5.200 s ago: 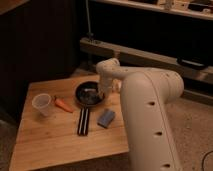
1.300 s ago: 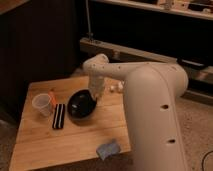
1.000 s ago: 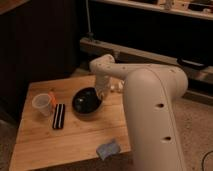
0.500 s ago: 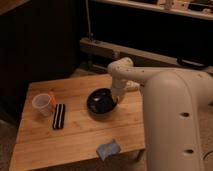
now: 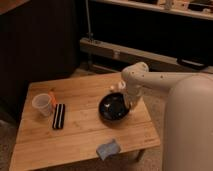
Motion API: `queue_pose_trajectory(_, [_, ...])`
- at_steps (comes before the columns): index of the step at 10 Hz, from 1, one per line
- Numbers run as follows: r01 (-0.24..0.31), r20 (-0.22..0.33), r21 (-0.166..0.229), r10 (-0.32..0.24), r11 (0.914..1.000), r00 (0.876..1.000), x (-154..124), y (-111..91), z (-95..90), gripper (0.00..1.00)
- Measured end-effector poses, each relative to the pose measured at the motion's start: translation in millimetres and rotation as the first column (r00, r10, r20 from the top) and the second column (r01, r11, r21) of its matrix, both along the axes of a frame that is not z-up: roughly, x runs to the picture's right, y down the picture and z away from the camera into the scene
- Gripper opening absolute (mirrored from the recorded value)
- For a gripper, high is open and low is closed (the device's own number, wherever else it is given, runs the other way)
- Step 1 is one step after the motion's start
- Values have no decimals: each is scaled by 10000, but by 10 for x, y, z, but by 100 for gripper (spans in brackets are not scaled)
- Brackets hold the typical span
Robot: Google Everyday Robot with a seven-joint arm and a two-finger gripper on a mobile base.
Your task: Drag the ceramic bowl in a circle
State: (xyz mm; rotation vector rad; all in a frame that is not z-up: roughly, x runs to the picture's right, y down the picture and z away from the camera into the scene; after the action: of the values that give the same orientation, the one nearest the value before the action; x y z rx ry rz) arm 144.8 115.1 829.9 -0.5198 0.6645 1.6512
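The ceramic bowl (image 5: 113, 107), round, shallow and glossy black, sits on the right part of the wooden table (image 5: 80, 132). My white arm comes in from the right and bends down to the bowl's right rim. The gripper (image 5: 131, 103) is shut on that rim. The bowl looks slightly tilted toward the camera.
A translucent white cup (image 5: 42, 104) stands at the left with an orange carrot-like object (image 5: 52, 95) behind it. A black rectangular object (image 5: 59, 116) lies beside the cup. A blue-grey sponge (image 5: 108, 148) rests near the front edge. The table's right edge is close to the bowl.
The bowl has slid to the right across the table with the gripper on its rim. My arm has swung right along with it. The other objects have stayed put.
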Motion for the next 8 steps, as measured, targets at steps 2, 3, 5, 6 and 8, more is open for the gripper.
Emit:
queue_pose_trajectory(2, [263, 371, -199, -256, 9995, 9990, -47, 250, -214, 0])
queue_pose_trajectory(3, [516, 614, -316, -496, 9982, 9969, -28, 409, -367, 0])
queue_pose_trajectory(5, [1051, 1258, -297, -1006, 9940, 9869, -176, 546, -542, 0])
queue_pose_trajectory(6, [1354, 1565, -225, -1303, 9905, 9790, -275, 564, -613, 0])
queue_pose_trajectory(8, [1931, 2203, 97, -1905, 9811, 9567, -609, 455, -640, 0])
